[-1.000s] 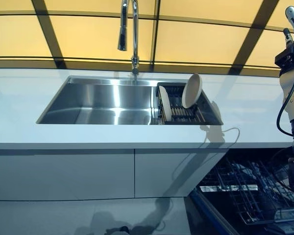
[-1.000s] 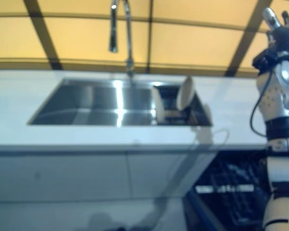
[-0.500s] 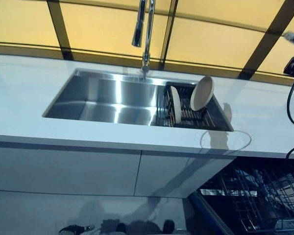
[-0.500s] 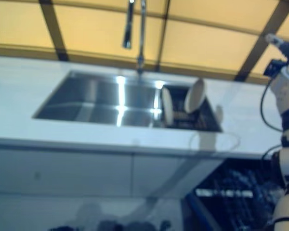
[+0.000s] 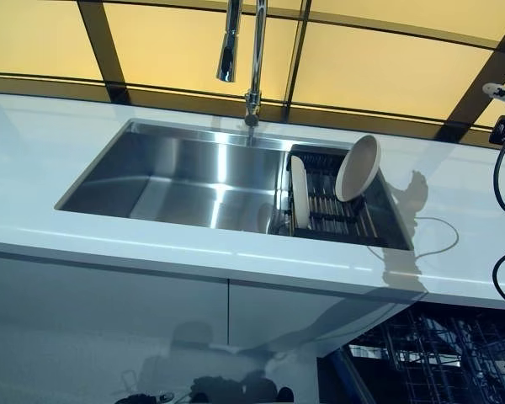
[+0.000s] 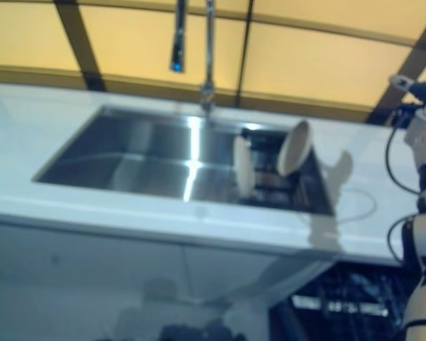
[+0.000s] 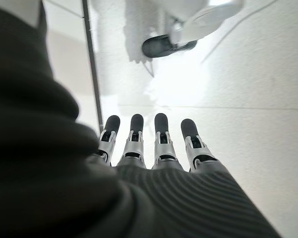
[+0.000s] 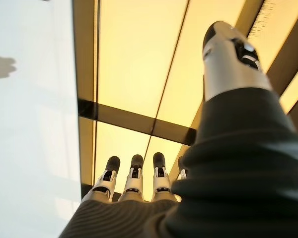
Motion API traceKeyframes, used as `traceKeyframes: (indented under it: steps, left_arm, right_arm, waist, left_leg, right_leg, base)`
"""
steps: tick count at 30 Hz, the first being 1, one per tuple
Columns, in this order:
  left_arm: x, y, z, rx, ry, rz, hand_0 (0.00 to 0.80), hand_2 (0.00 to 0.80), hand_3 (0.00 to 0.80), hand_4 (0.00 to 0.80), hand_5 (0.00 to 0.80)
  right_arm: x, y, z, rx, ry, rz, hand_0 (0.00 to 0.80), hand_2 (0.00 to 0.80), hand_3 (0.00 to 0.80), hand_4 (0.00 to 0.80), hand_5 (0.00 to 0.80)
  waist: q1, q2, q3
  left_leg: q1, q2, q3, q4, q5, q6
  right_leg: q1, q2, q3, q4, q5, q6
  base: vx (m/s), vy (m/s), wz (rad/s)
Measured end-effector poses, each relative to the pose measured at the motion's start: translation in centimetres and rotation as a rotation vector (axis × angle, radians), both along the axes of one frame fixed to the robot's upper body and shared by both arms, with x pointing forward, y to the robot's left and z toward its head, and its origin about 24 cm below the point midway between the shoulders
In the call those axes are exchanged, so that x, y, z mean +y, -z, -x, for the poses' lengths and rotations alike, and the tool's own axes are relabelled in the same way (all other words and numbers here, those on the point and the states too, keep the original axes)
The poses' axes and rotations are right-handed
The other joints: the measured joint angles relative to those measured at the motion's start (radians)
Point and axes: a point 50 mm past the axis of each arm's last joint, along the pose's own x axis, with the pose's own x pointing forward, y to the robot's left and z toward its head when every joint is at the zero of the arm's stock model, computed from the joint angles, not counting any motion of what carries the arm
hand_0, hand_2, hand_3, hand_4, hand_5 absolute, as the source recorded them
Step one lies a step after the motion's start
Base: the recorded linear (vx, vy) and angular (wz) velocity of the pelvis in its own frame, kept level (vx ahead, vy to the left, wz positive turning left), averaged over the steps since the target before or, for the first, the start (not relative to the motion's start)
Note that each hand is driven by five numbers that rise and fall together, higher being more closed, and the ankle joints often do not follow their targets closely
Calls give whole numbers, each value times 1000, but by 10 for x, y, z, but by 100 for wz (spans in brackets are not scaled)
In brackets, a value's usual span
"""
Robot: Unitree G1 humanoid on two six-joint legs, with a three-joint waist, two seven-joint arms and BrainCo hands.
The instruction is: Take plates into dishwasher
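Observation:
Two pale plates stand in a dark dish rack (image 5: 335,212) at the right end of the steel sink (image 5: 177,172). One plate (image 5: 299,192) is upright and edge-on. The other plate (image 5: 358,168) leans back against the rack's far right side. My right hand (image 8: 139,183) is raised at the far right over the counter, well right of the plates. Its fingers are straight and it is empty; it also shows at the edge of the left eye view (image 5: 503,93). My left hand (image 7: 159,144) shows in its wrist view and at the bottom edge of the left eye view, hanging low with straight fingers, empty.
A tall faucet (image 5: 254,59) stands behind the sink. The white counter (image 5: 109,244) runs in front, with white cabinet fronts (image 5: 109,320) below. The open dishwasher's wire rack (image 5: 438,362) sits at the lower right, under the counter's right end.
The whole picture has shifted, so the camera has moved; the sink now sits lower and nearer. The plates have not moved. My right arm shows less at the right edge.

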Motion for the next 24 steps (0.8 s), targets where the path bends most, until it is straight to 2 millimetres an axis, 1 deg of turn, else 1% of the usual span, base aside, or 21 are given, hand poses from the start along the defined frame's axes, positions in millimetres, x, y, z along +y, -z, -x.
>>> traceKeyframes:
  steps: [2,4,7,11,12,14,16,18,20,24]
  left_arm:
    - [2,0,2,2,-2,-4,0,0,0,0,0]
    - [2,0,5,10,-4,-3,0,0,0,0,0]
    - [2,3,23,53,-16,-3,0,0,0,0,0]
    - [3,5,43,99,-28,-3,0,0,0,0,0]
    - [3,6,47,107,-31,-5,0,0,0,0,0]
    - [3,6,47,108,-31,-6,0,0,0,0,0]
    - [2,5,44,97,-29,-5,0,0,0,0,0]
    - [2,5,36,71,-21,-4,0,0,0,0,0]
    - [2,4,31,57,-17,-8,0,0,0,0,0]
    - [1,4,31,51,-20,-8,0,0,0,0,0]
  right_arm:
    - [1,7,-2,44,3,-1,0,0,0,0,0]
    - [1,10,-2,71,0,-9,0,0,0,0,0]
    - [2,13,-3,107,-1,-1,0,0,0,0,0]
    - [5,17,-4,147,-12,-7,0,0,0,0,0]
    - [6,17,-5,153,-15,-7,0,0,0,0,0]
    - [9,14,-6,161,-18,2,0,0,0,0,0]
    - [13,9,-8,167,-21,21,0,0,0,0,0]
    - [19,-1,-10,155,-31,40,0,0,0,0,0]
    - [28,-11,-13,129,-52,58,0,0,0,0,0]
    - [40,-29,-16,96,-72,80,0,0,0,0,0]
  waist:
    - [5,2,-2]
    - [14,7,-4]
    - [21,12,-10]
    - [27,17,-12]
    - [28,16,-13]
    - [32,16,-9]
    - [43,19,6]
    - [50,22,21]
    - [52,21,54]
    - [53,13,91]
  left_leg:
    - [11,1,0,-1,-4,2]
    - [7,4,1,-5,-12,4]
    - [-11,4,0,-4,-8,7]
    - [-30,2,-8,0,-2,10]
    - [-41,1,-11,1,1,6]
    - [-58,-2,-20,2,6,6]
    - [-74,-6,-25,2,14,7]
    - [-99,-8,-26,2,19,9]
    - [-105,-8,-28,2,21,9]
    - [-127,-8,-30,2,22,8]
  right_leg:
    - [12,-2,-1,-2,-8,9]
    - [11,-7,-1,-3,-8,9]
    - [-4,-8,-2,-3,-9,6]
    - [-20,-10,-12,-3,-5,13]
    - [-26,-11,-16,-3,-5,12]
    - [-44,-13,-24,-2,-3,12]
    - [-58,-14,-26,0,0,13]
    - [-82,-15,-27,0,6,13]
    - [-86,-16,-30,0,8,13]
    - [-106,-15,-31,0,9,12]
  base:
    - [80,3,2]
    - [58,0,-2]
    - [19,-1,3]
    - [21,-2,8]
    - [-17,-9,10]
    - [-53,-15,12]
    - [-96,-13,7]
    - [-58,-10,2]
    - [-39,-9,5]
    - [-9,-2,1]
